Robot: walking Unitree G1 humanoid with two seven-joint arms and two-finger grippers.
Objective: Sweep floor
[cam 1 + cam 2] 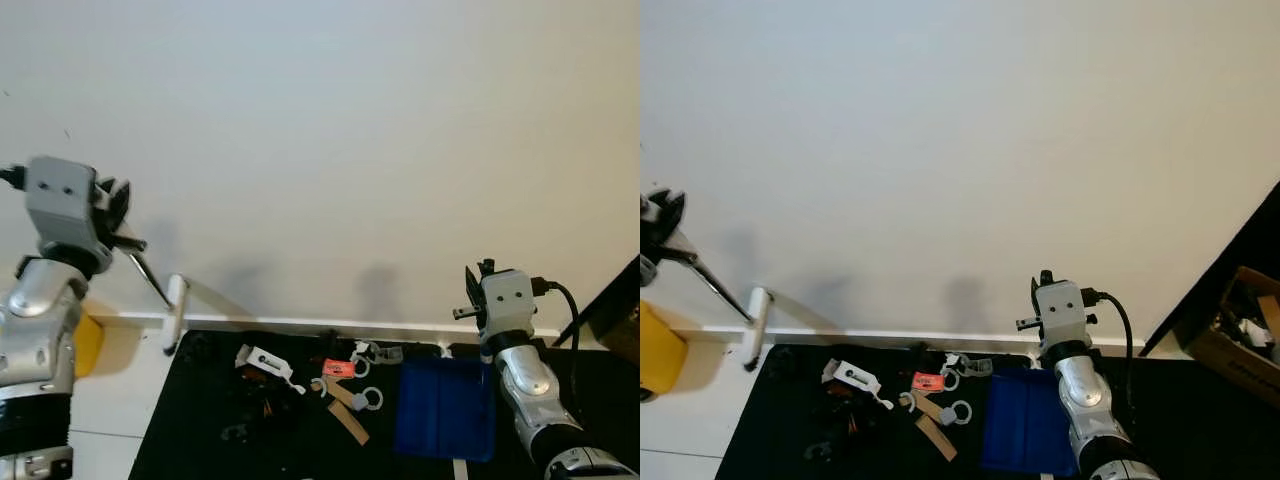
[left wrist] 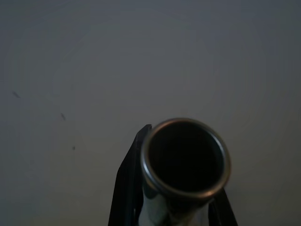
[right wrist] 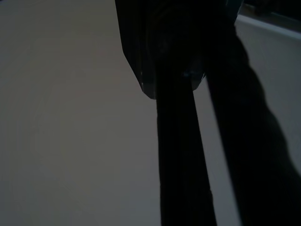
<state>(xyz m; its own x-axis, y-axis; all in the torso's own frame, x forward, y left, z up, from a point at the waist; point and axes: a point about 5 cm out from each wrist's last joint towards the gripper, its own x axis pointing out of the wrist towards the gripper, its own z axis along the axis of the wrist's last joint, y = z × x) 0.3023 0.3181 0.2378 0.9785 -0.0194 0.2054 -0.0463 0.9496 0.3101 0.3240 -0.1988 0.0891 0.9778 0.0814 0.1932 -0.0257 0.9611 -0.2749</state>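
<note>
My left gripper is raised at the left, shut on a thin metal handle. The handle slants down to a white sweeper head resting by the baseboard. In the left wrist view the handle's open tube end sits between my black fingers. Litter lies on a black mat: a white piece, an orange tag, white rings and a tan strip. My right gripper points up at the wall, just above a blue dustpan.
A plain white wall with a white baseboard fills the view ahead. A yellow object sits on pale floor at the far left. An open cardboard box stands at the far right beside a dark edge.
</note>
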